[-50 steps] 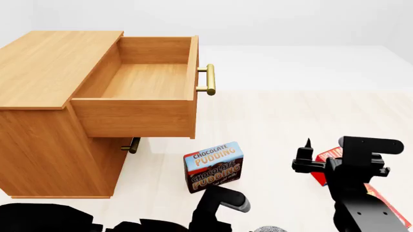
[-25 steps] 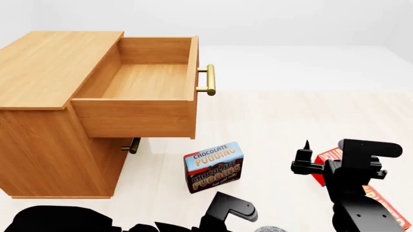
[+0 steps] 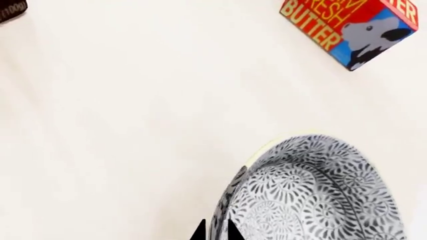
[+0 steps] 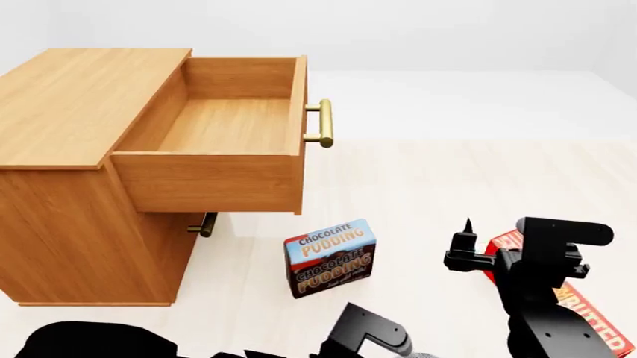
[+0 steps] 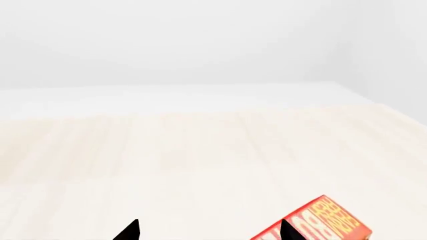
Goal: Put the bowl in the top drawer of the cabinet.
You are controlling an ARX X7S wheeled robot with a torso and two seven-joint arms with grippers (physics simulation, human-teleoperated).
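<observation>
**Bowl gripped at the rim as top drawer stood open**

Meanwhile, the left gripper (image 3: pixel 213 231) had its two black fingertips pinched close together over the rim of the bowl (image 3: pixel 313 195), one tip inside and one outside, so the jaws were nearly closed on the thin wall. The bowl, white with a fine grey-blue floral pattern inside and out, showed only in the left wrist view, above the pale floor (image 3: pixel 133 125); the head view did not show it clearly, its near edge taken up by the black left arm. Whether the bowl rested on the floor or hung clear of it could not be told. A red, yellow and blue butter box (image 3: pixel 353 25) lay on the floor well apart from the bowl.

The cabinet (image 4: pixel 70 112) stood at the left of the scene with the top drawer (image 4: pixel 224 127) pulled out to the right, its inside bare wood and its brass handle (image 4: pixel 321 123) at the right end. The lower drawer's handle (image 4: pixel 204 224) peeked out beneath. A chocolate pudding box (image 4: pixel 330 257) stood upright on the floor near the cabinet's right.

At the right, the right gripper (image 5: pixel 208 230) hung with its fingertips spread wide and nothing between them, just beside the butter box.
</observation>
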